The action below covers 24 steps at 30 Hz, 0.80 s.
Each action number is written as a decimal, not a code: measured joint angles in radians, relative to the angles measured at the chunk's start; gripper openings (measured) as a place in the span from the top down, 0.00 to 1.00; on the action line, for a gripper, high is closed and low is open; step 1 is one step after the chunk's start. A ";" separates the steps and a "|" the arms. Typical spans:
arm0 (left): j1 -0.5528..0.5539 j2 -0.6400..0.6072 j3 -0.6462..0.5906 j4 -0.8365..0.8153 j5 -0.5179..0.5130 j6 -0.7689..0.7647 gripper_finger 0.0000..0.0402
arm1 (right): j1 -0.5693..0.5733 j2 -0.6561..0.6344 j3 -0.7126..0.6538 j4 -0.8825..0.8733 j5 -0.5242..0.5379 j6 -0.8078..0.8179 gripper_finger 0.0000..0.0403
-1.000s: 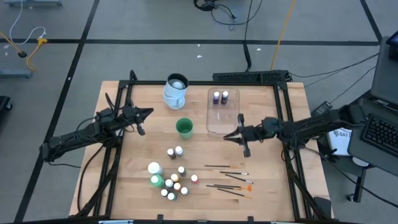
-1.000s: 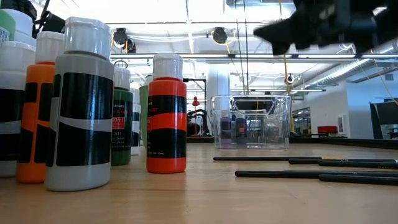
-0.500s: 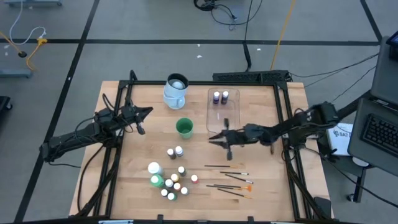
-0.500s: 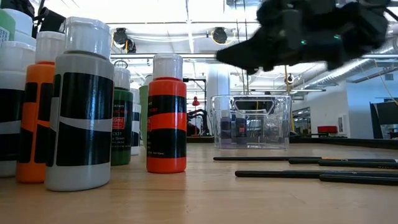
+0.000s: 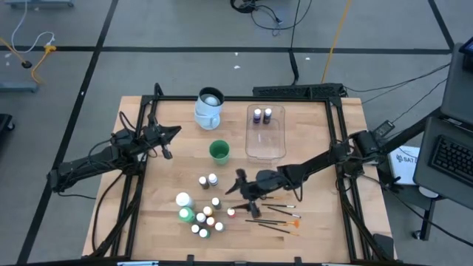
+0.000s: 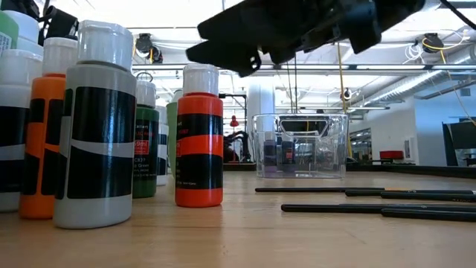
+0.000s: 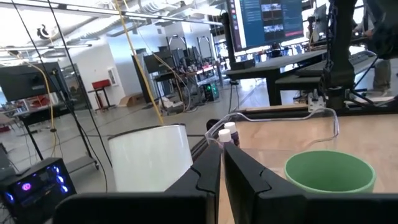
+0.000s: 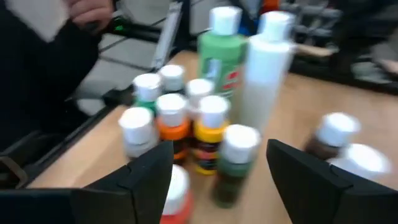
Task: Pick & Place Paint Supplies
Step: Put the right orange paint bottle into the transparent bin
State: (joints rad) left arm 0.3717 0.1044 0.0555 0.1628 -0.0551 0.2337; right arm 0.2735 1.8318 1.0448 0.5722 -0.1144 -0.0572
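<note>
Several tiny paint bottles (image 5: 203, 218) with white or coloured caps stand upright in a cluster on the near-left part of the table, beside a larger white bottle (image 8: 267, 68) and a larger green one (image 8: 221, 53). Two more small bottles (image 5: 208, 179) stand apart, and a red one (image 5: 231, 213) stands at the cluster's right. Thin dark brushes (image 5: 273, 213) lie flat on the near right. My right gripper (image 5: 235, 185) hovers open above the table, just right of the cluster, with nothing between its fingers (image 8: 146, 177). My left gripper (image 5: 174, 133) waits shut at the far left.
A clear plastic tub (image 5: 266, 144) at the back right holds two dark bottles (image 5: 262, 115). A green cup (image 5: 219, 151) and a pale-blue jug (image 5: 209, 107) stand at the back middle. Black frame rails run along the table's edges.
My right gripper has travelled from beside the clear tub toward the table's left and near edge, over to the bottle cluster, sinking slightly and tipping down. Its fingers have opened wide on the way. The bottles and brushes have stayed put.
</note>
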 joint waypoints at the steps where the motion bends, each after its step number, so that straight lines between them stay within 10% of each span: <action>1: 0.000 0.000 0.000 0.000 0.000 0.000 0.94 | 0.003 0.003 0.011 -0.005 -0.021 0.006 0.37; 24: 0.000 0.000 0.000 -0.012 0.001 -0.009 0.94 | 0.023 0.116 0.028 0.005 -0.070 0.070 0.38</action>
State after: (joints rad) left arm 0.3717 0.1043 0.0555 0.1512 -0.0545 0.2245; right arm 0.2962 1.9481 1.0729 0.5767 -0.1841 0.0124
